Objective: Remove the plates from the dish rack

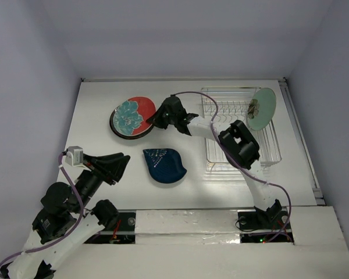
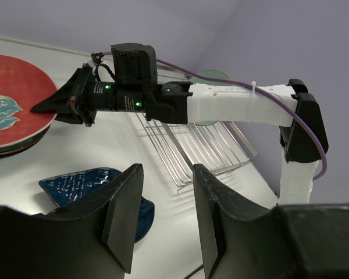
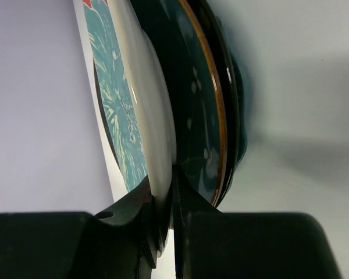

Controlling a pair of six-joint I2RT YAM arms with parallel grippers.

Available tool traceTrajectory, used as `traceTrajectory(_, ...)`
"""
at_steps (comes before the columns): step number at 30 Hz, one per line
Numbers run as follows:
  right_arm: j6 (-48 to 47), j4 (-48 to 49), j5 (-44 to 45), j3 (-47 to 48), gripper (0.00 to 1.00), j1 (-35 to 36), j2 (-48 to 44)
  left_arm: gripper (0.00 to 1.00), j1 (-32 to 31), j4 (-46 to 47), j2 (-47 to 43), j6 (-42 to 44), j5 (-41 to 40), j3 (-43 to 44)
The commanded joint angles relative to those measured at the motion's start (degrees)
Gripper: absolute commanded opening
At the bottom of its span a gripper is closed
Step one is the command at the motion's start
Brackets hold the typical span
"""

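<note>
My right gripper [image 1: 153,119] is shut on the right rim of the red-rimmed plate [image 1: 131,116], which has a teal flower and lies on a stack of dark plates left of the dish rack [image 1: 267,142]. In the right wrist view the gripper [image 3: 163,195] pinches that plate's white edge [image 3: 148,116] above a dark teal glazed plate [image 3: 200,104]. A pale green plate [image 1: 262,108] stands in the rack's far right corner. The dark blue leaf-shaped plate [image 1: 164,165] lies flat on the table. My left gripper [image 1: 121,165] is open and empty, left of the leaf plate [image 2: 75,183].
The white table [image 1: 99,116] ends at a wall behind and a raised edge [image 1: 302,145] on the right. In the left wrist view my right arm [image 2: 221,107] stretches across above the rack [image 2: 192,145] to the red-rimmed plate [image 2: 11,93].
</note>
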Motion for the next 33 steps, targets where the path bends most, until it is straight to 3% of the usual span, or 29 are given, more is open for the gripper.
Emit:
traceTrajectory(1,3.3,14.3,-2.0,3.9,0.04,1.8,-3.0,0.37,0.4,1.7,-0.3,-0.2,0.2,-0.1)
traceTrajectory(2,3.3,13.7,-1.9,3.7,0.17,1.8,-3.1,0.37,0.4,1.7,-0.3,-0.2,0.2,-0.1)
traceTrajectory(8,-2.0,4.2,-1.0,2.9,0.63,2.4,-4.7,0.37,0.4,1.9,-1.1,-0.2,0.2,-0.1)
traceTrajectory(11,-6.5,-2.3,-0.6,3.7,0.76,2.4,-6.2,0.37,0.4,1.8,-1.1,-0.2,0.2,0.0)
traceTrajectory(14,-11.2,-9.7,1.6,4.4,0.8,2.4,-7.5,0.37,0.4,1.7,-1.5,-0.2,0.2,0.0)
traceTrajectory(21,-18.2,-17.3,6.8,-1.2,0.88,2.9,-14.2,0.37,0.4,1.8,-3.1,-0.3,0.2,-0.1)
traceTrajectory(27,-24.2,-22.0,7.1,-1.6,0.88,2.9,-16.7,0.37,0.4,1.9,-3.5,-0.2,0.2,-0.1)
traceTrajectory(29,-25.4,-24.9,8.2,-0.2,0.84,2.9,-16.6,0.37,0.4,2.0,-3.5,-0.2,0.2,-0.1)
traceTrajectory(32,-26.9,-25.6,15.0,-1.3,0.5,2.4,-19.9,0.37,0.4,2.0,-3.8,-0.2,0.2,-0.1)
traceTrajectory(33,-27.1,-25.3,17.6,-3.3,0.25,1.3,-23.1,0.37,0.4,2.0,-3.9,-0.1,0.2,-0.1)
